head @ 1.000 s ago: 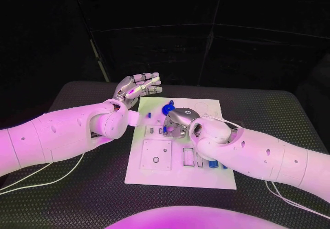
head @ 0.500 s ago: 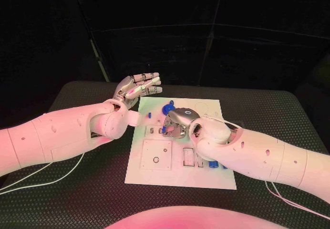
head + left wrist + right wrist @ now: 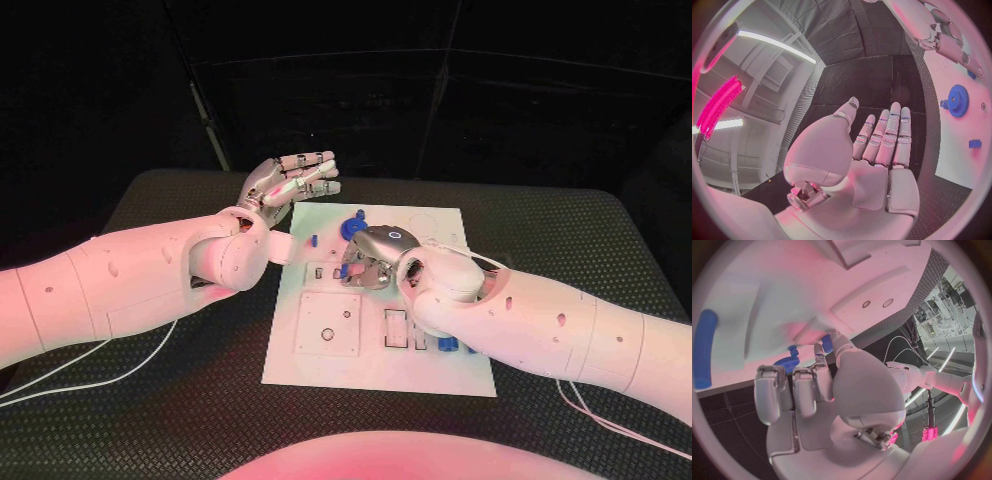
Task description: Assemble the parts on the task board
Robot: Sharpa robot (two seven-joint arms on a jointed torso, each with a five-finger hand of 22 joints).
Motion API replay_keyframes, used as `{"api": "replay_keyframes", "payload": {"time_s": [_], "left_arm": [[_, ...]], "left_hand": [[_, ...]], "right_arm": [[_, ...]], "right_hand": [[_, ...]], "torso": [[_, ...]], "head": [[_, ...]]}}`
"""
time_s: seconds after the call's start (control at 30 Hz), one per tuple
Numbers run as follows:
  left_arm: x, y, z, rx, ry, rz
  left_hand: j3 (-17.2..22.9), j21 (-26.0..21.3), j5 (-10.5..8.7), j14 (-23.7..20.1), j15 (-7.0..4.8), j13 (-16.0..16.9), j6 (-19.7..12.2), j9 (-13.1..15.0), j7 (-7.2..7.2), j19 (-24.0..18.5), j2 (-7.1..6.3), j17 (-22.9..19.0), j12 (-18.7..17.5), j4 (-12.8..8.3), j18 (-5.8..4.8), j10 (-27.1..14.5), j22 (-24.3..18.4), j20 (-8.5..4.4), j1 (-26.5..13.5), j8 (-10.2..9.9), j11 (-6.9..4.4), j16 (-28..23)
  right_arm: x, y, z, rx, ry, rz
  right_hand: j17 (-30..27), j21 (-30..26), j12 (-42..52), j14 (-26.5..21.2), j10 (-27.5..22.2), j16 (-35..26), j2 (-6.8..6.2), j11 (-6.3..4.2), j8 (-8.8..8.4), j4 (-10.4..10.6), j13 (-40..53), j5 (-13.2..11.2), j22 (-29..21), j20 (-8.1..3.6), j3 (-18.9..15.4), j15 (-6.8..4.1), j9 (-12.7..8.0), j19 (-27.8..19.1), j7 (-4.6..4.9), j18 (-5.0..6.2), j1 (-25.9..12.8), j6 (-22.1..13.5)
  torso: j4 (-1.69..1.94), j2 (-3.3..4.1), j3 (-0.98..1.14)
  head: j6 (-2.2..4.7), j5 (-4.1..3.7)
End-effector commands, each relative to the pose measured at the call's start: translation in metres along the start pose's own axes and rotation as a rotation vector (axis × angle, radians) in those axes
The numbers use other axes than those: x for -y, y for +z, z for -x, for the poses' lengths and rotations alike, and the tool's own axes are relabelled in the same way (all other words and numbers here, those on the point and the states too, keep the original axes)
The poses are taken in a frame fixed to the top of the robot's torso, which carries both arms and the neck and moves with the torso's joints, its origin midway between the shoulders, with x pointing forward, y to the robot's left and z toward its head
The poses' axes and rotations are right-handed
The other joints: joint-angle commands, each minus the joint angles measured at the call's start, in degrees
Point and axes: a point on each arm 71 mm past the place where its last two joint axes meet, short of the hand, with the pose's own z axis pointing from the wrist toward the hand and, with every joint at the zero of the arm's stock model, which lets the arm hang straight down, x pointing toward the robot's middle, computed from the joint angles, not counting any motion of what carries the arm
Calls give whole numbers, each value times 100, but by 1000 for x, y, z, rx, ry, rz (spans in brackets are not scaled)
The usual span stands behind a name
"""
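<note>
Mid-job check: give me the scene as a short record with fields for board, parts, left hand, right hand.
board: white rectangular task board on the black table
parts: small blue pieces on the board, including a blue toothed gear and a long blue bar
left hand: left hand raised at the board's far left corner, fingers straight and apart, holding nothing
right hand: right hand low over the board's middle, fingers bent toward the blue pieces; whether it holds one cannot be told

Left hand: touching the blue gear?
Apart. Left wrist view: the left hand is open over black table, and the blue gear sits on the task board beyond its fingertips.
</note>
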Motion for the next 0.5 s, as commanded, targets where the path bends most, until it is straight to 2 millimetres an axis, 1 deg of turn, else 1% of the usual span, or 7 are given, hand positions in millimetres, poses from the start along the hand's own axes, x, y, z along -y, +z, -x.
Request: {"api": "replay_keyframes", "payload": {"time_s": [0.03, 0.1, 0.17, 0.2, 0.3, 0.4, 0.5], "left_arm": [[2, 1, -1, -15, -3, -7], [2, 1, -1, -16, -4, -6], [1, 1, -1, -16, -4, -4], [1, 1, -1, -16, -4, -3], [1, 0, -1, -16, -3, 0], [1, 0, 0, -14, -2, 2], [1, 0, 1, -11, -1, 4]], "left_hand": [[-13, 24, 4, 31, 2, -3, 22, 2, 545, 43, 9, -7, -32, -35, 56, -4, 6, 11, -43, -24, 16, -28], [-12, 26, 4, 31, 1, -3, 69, 7, 537, 48, 10, -8, -32, -37, 57, -3, 6, 10, -42, -18, 14, -31], [-9, 39, 4, 32, -3, -2, 104, 11, 521, 70, 12, -9, -32, -43, 61, 3, 8, 8, -41, -10, 5, -37], [-8, 46, 4, 33, -5, -2, 112, 11, 516, 82, 12, -9, -33, -46, 64, 5, 10, 8, -41, -9, 2, -40], [-7, 65, 4, 39, -11, -2, 121, 11, 509, 117, 12, -9, -34, -52, 70, 10, 15, 6, -42, -8, -4, -47], [-7, 73, 3, 42, -13, -2, 122, 11, 509, 132, 11, -9, -35, -55, 73, 11, 17, 5, -43, -9, -5, -49], [-6, 91, 3, 52, -17, -2, 129, 11, 506, 164, 11, -8, -38, -60, 78, 14, 21, 5, -45, -10, -8, -52]], "right_arm": [[4, -1, -2, 12, 4, -36], [4, -2, -1, 34, 13, -37], [4, -4, 0, 53, 24, -34], [3, -5, 1, 61, 29, -31], [2, -10, 2, 78, 39, -21], [0, -17, 4, 91, 47, -5], [-1, -24, 7, 109, 56, 11]], "right_hand": [[1509, -31, -224, 601, -183, 14, -187, 118, -103, 118, 435, -119, 1159, 98, -74, 113, -23, 434, 105, -60, -5, -439], [1509, -40, -315, 601, -276, 14, -410, 196, -98, 347, 344, -195, 1137, 169, -96, 188, -12, 421, 183, -55, 125, -720], [1509, -45, -337, 601, -312, 14, -560, 234, -86, 603, 311, -216, 1127, 219, -142, 226, -3, 415, 226, -52, 288, -843], [1509, -45, -327, 601, -326, 14, -628, 264, -24, 986, 298, -223, 1127, 282, -200, 257, 24, 412, 263, -53, 532, -916], [1509, -48, -333, 601, -335, 14, -669, 273, -41, 978, 286, -221, 1120, 272, -228, 269, 16, 408, 263, -50, 581, -955], [1509, -48, -331, 601, -336, 14, -669, 275, -44, 974, 285, -219, 1119, 272, -230, 269, 15, 408, 264, -49, 602, -965], [1509, -48, -321, 601, -328, 14, -659, 274, -41, 975, 292, -216, 1120, 273, -224, 269, 16, 408, 264, -50, 627, -964]], "torso": [[0, -2, 2], [-1, -2, 3], [1, -2, 5], [4, -1, 5], [2, -3, 6], [3, -3, 1], [-9, -8, 5]], "head": [[5, -4], [6, 0], [6, 5], [5, 7], [7, 11], [10, 13], [8, 23]]}}
